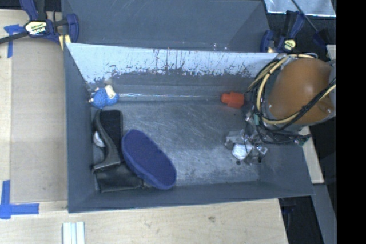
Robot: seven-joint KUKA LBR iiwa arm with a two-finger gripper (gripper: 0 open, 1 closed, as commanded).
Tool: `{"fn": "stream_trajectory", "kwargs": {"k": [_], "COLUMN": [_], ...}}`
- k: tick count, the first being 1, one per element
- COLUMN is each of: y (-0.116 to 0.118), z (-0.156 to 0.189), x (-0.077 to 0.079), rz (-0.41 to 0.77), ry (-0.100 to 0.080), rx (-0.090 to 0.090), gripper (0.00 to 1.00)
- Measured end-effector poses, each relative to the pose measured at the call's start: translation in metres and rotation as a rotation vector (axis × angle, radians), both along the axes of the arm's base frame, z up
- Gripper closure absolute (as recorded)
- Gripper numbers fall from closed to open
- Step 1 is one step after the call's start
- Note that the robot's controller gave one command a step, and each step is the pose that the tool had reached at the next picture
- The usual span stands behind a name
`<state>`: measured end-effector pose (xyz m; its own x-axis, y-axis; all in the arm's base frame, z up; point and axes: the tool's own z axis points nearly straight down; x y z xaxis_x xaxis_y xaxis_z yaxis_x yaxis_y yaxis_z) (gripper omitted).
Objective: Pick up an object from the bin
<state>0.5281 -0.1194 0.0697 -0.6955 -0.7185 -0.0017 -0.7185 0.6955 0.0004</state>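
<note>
Fingers [250, 151] sit low at the right end of the bin [171, 26], over bare floor; whether they are parted or closed I cannot tell. Nearest to them lies a small orange piece [232, 100], against the foot of the back wall and apart from them; it looks light, stiff and probably smooth enough to slip; best pinched across its narrow width, from above, clear of the wall.
</note>
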Motion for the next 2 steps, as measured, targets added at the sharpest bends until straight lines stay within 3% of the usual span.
{"fn": "stream_trajectory", "kwargs": {"k": [2], "y": [0.0], "z": [0.057], "x": [0.003], "rz": [-0.006], "ry": [-0.005], "rx": [-0.002], "gripper": [1.0]}}
